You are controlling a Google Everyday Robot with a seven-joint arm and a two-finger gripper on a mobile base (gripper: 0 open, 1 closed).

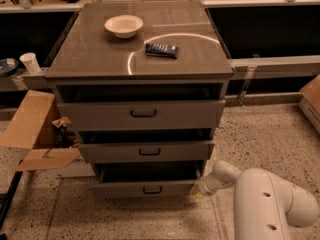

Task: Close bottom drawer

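Observation:
The bottom drawer (145,188) is the lowest of three grey-brown drawers of the cabinet (140,64). It stands pulled out a little, with a dark gap above its front and a small dark bar handle (152,190) at its middle. My white arm (265,204) reaches in from the lower right. My gripper (198,190) is at the drawer front's right end, touching or nearly touching it. The middle drawer (147,151) and top drawer (142,114) also stand slightly open.
A white bowl (123,25) and a dark blue packet (161,50) lie on the cabinet top. An open cardboard box (37,134) stands on the floor at the left. A white cup (30,62) sits on a ledge at the far left. Another box (312,101) is at the right edge.

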